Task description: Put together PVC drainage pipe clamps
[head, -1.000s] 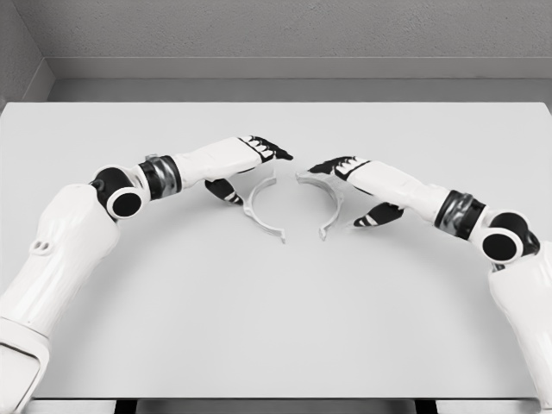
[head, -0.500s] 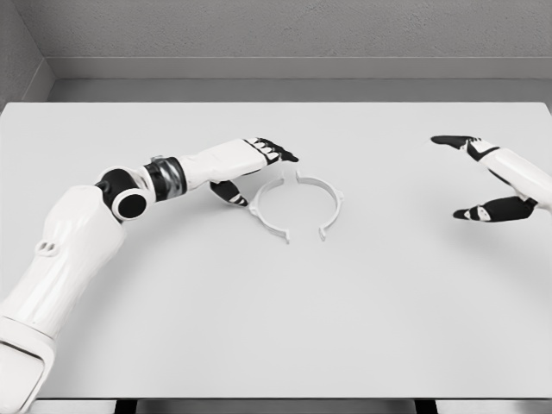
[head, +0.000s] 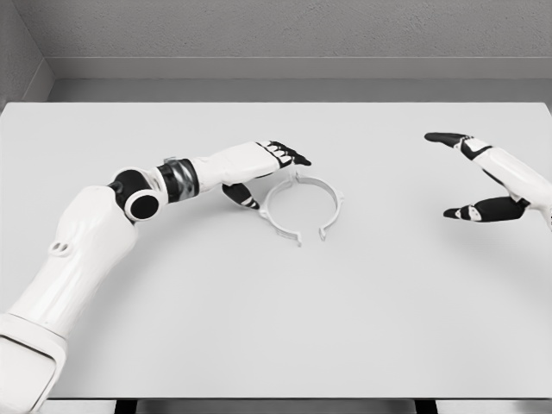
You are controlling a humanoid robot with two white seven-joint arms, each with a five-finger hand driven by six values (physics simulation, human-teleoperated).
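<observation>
Well, the two clamp halves sat together near the middle of the table, and from my seat they made one ring. The far ends looked joined. The near ends showed a small gap with the flanges turned outward. So I judged the mating mostly done, though I could not tell whether the far joint was truly locked or just touching.

My left hand was at the ring's left side, fingers over the far-left rim and thumb low against the outside. I could not see a firm pinch, so I called it resting contact, not a grasp; the fingers were only loosely curved.

My right hand hung well off to the right, fingers and thumb spread wide, holding nothing.

What was left, as I read it: closing that near gap, and any fastener, though none showed on the table.

Containers: none in view, nothing to report inside anything.
</observation>
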